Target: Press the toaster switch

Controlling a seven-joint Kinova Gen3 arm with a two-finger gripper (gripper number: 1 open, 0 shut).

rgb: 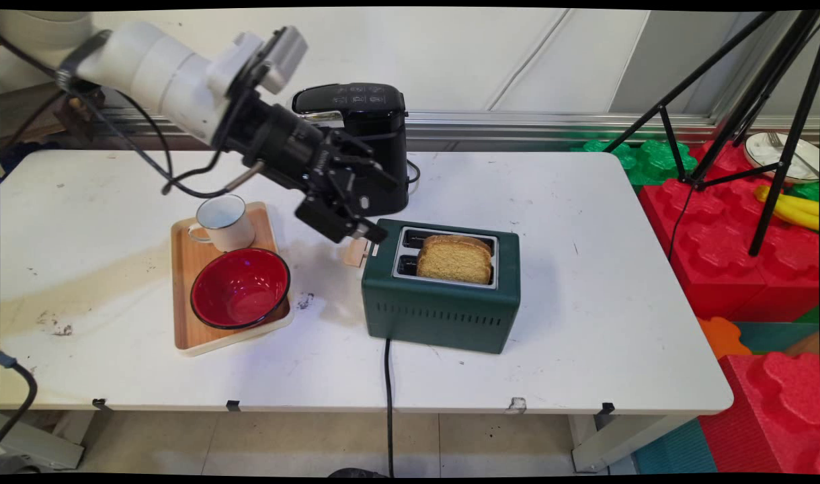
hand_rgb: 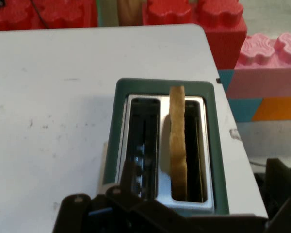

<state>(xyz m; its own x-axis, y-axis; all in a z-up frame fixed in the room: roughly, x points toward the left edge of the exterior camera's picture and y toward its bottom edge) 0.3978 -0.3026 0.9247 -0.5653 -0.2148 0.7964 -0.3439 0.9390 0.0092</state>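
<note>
- Hand (rgb: 356,232): black, reaching down and to the right from the arm, it hangs low at the left end of the toaster (rgb: 443,302), right above the pale wooden lever knob (rgb: 355,252). Its fingers are apart; neither view shows whether it touches the knob.
- Toaster: dark green, two slots, standing near the middle of the worktop (rgb: 585,302), its power cord (rgb: 387,403) dropping over the near edge.
- Bread slice (rgb: 454,259): upright in the slot nearer the camera, its top well proud of the slot. In the hand view the slice (hand_rgb: 177,145) fills the right slot and the left one is empty. It appears not yet lowered.
- Coffee machine (rgb: 370,134): black, just behind the hand and the toaster's left end. It closes off the room behind the hand.
- Wooden tray (rgb: 181,296): left of the hand, apart from the toaster, carrying a white cup (rgb: 223,222) at the back and a red bowl (rgb: 240,288) in front. The strip of worktop between tray and toaster is narrow.
- Open room: the worktop right of the toaster is bare to its right edge, and so is the strip in front of it.
- Beyond the right edge: red foam blocks (rgb: 719,255) on the floor and a black tripod (rgb: 753,101).
</note>
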